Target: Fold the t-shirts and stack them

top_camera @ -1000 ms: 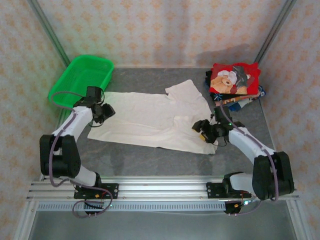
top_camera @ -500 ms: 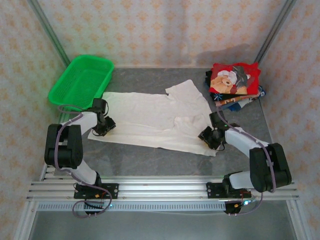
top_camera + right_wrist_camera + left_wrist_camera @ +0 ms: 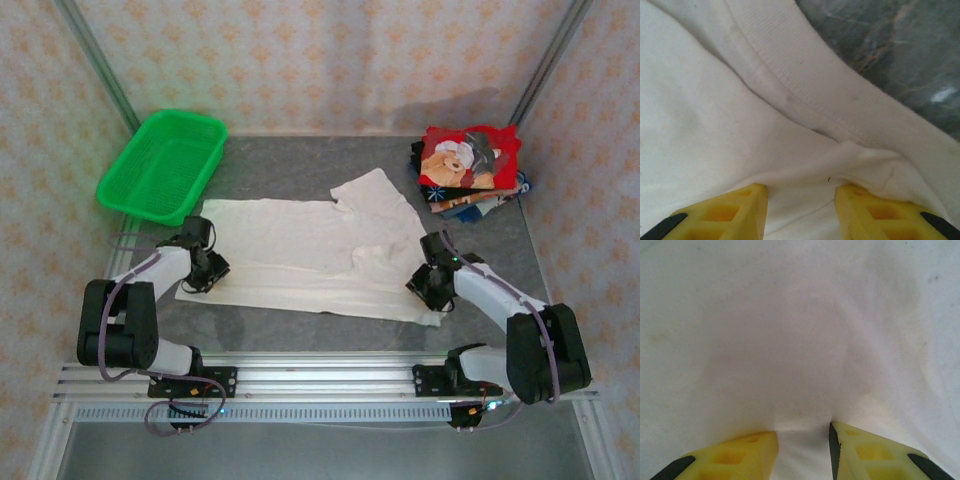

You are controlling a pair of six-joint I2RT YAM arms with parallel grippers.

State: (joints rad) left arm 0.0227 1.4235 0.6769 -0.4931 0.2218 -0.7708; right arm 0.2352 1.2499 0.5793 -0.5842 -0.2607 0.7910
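One off-white t-shirt [image 3: 300, 250], under open left fingers [image 3: 740, 455] and right fingers [image 3: 725, 210]; one folded shirt stack [image 3: 470, 160]; one green basket [image 3: 165, 165]; grey counter [image 3: 300, 160], patterned walls [image 3: 320, 60].

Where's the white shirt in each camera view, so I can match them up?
Top external: white shirt spread mid-table, between left gripper and right gripper.
Left wrist: shirt ahead, loose under the open left gripper fingers.
Right wrist: shirt left and centre, loose under the open right gripper; table upper right.
Shared landmark: the shirt's near corners, one near each gripper.
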